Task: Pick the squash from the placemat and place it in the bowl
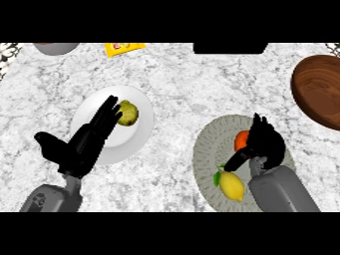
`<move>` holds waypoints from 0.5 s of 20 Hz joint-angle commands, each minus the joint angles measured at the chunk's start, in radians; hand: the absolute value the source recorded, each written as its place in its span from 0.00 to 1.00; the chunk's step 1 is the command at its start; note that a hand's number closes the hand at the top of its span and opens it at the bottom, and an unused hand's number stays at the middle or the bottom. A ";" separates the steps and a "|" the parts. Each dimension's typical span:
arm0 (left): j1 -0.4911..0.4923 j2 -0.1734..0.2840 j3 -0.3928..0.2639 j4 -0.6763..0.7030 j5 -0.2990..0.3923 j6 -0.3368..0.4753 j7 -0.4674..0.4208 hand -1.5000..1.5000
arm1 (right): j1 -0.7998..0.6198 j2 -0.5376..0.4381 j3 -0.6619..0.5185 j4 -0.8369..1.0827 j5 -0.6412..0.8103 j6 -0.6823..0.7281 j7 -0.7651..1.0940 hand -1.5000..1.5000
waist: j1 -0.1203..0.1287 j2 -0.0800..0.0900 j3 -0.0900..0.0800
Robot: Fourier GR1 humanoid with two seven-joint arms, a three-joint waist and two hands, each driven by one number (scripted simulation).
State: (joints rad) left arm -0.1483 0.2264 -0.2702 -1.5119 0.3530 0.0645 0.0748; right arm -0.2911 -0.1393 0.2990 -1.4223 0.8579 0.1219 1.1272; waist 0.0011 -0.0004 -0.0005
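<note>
Marble counter (pixel 202 84) fills the head view, with a white plate (pixel 139 137) toward its left edge holding a green-yellow fruit (pixel 127 113), over which the left hand (pixel 81 144) rests open, fingers straight. Right of centre lies a round grey placemat (pixel 209 149) carrying a yellow squash (pixel 232 185) at its near rim and an orange fruit (pixel 241 140), where the right hand (pixel 264 144) has its fingers curled downward; whether they hold it cannot be told. A dark wooden bowl (pixel 327 92) sits at the counter's right edge.
</note>
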 commanded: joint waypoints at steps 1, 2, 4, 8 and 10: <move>-0.046 -0.014 0.032 0.008 0.005 -0.015 0.039 0.50 | 0.022 0.059 0.006 0.038 0.073 -0.047 0.091 0.00 | -0.002 0.000 0.000; 0.003 -0.014 0.012 -0.043 -0.015 0.002 0.039 0.50 | 0.005 0.030 -0.037 0.028 0.051 0.011 0.093 0.00 | 0.001 0.000 0.000; -0.030 -0.028 0.013 -0.013 -0.033 -0.004 0.041 0.50 | -0.019 0.061 -0.062 0.098 0.071 -0.033 0.059 0.00 | 0.000 0.001 0.000; -0.018 -0.057 0.019 -0.028 -0.047 -0.005 0.066 0.50 | -0.023 0.057 -0.103 0.099 0.086 -0.002 0.024 0.00 | -0.001 0.000 0.000; -0.012 -0.063 0.046 0.025 -0.045 -0.038 0.014 0.50 | -0.003 0.092 -0.094 0.145 0.126 -0.080 -0.006 0.00 | -0.001 0.001 0.000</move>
State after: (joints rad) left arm -0.1390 0.1870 -0.2538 -1.5519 0.3149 0.0545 0.1150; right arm -0.2922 -0.0783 0.2185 -1.3210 0.9471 0.0897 1.0756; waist 0.0023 -0.0012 -0.0005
